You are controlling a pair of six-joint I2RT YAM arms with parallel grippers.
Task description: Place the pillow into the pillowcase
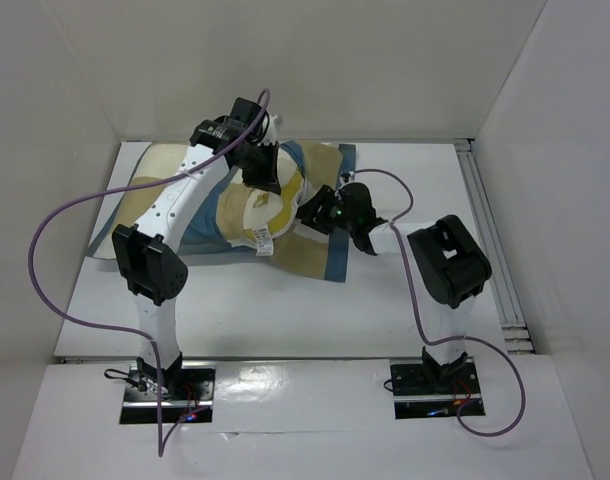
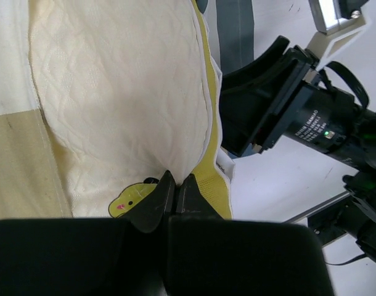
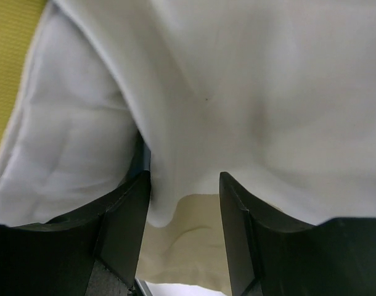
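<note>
The pillow (image 1: 268,207) is cream-white and quilted and lies partly inside the checked blue, tan and cream pillowcase (image 1: 145,200) on the table. My left gripper (image 1: 267,186) is shut on the pillow's edge (image 2: 145,92) beside its yellow band (image 2: 211,185) and yellow logo (image 2: 129,200). My right gripper (image 1: 311,212) is open just right of it. In the right wrist view a fold of cream and tan pillowcase cloth (image 3: 194,246) hangs between its fingers (image 3: 127,209), and the pillow (image 3: 65,142) is on the left. The right gripper also shows in the left wrist view (image 2: 256,111).
The white table (image 1: 285,310) has walls at the back and on both sides. A metal rail (image 1: 490,240) runs along the right edge. Purple cables (image 1: 75,210) loop from both arms.
</note>
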